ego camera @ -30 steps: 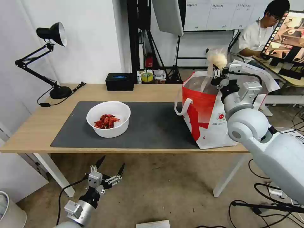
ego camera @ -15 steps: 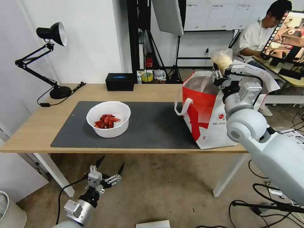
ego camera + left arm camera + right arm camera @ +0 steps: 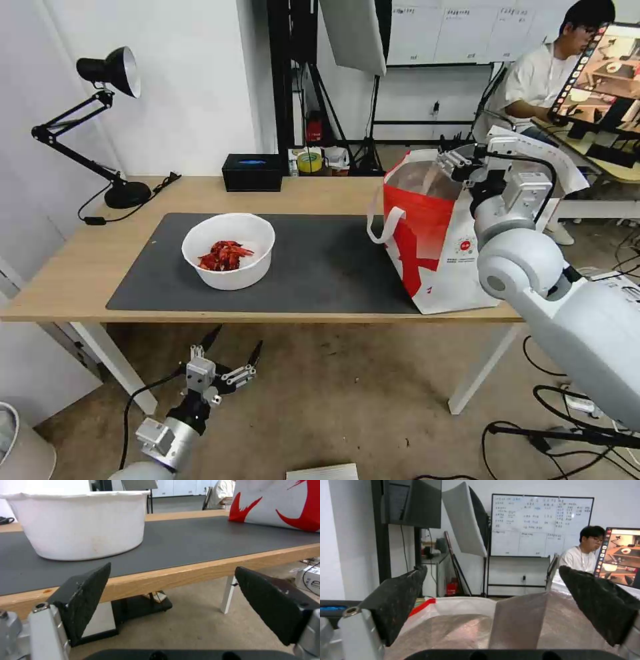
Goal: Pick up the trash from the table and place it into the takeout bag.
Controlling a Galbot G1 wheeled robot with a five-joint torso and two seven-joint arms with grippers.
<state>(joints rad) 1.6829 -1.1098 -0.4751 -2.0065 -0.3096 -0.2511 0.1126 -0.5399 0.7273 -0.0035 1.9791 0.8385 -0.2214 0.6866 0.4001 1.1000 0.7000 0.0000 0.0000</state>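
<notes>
Bowl of crayfish shells (image 3: 229, 251): centre-left on table (image 3: 60, 280). Left gripper (image 3: 223, 357), jaws spread, lower left, directly below bowl, nearer. Right gripper (image 3: 460, 155), spread, empty, over takeout bag (image 3: 433, 247), right.

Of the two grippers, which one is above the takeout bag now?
The right gripper: it hangs open and empty over the takeout bag. The left gripper waits open below the table's front edge.

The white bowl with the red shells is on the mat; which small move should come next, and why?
Probably the right gripper should move left and down toward the bowl. The right gripper is open and empty over the takeout bag.
</notes>
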